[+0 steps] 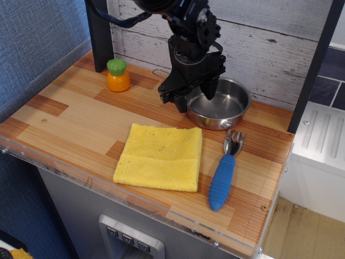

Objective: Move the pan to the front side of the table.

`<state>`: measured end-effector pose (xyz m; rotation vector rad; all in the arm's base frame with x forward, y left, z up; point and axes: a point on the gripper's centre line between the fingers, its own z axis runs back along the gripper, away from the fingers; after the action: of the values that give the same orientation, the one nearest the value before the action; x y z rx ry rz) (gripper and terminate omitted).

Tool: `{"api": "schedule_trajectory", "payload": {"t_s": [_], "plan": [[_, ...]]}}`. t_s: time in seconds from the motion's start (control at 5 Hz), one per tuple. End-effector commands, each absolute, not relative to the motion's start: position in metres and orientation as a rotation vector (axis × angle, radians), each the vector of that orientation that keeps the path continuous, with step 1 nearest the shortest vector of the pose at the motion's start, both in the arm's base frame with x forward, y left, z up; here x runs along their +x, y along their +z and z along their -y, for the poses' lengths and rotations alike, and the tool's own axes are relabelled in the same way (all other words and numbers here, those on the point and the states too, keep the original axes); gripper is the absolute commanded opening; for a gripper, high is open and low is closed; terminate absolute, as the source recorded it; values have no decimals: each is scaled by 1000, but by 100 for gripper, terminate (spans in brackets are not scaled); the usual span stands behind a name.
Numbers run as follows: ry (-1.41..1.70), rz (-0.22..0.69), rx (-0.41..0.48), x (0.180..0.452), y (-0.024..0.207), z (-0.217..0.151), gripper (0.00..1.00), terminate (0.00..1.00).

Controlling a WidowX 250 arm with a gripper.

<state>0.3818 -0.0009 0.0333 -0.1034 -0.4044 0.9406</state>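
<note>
The shiny steel pan (222, 108) stands at the back right of the wooden table (70, 116), close to the plank wall. Its thin wire handle (159, 72) pokes out to the left behind the arm. My gripper (195, 97) is open and hangs over the pan's left rim. One finger is outside the rim on the left, the other is over the inside of the pan. Whether the fingers touch the rim is unclear.
A yellow cloth (160, 156) lies in front of the pan at the table's middle front. A blue-handled fork (224, 174) lies to its right. An orange toy with a green top (117, 75) stands at the back left beside a dark post (99, 33).
</note>
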Motion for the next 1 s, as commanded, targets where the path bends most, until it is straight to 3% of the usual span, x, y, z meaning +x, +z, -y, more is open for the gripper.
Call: {"api": "schedule_trajectory", "payload": {"t_s": [0.0,0.6,0.8], "plan": [[929,406,-54,376,46,1,0,0],[900,408,-71,370,53,12,0,0],[879,437,-85,370,66,12,0,0]]}}
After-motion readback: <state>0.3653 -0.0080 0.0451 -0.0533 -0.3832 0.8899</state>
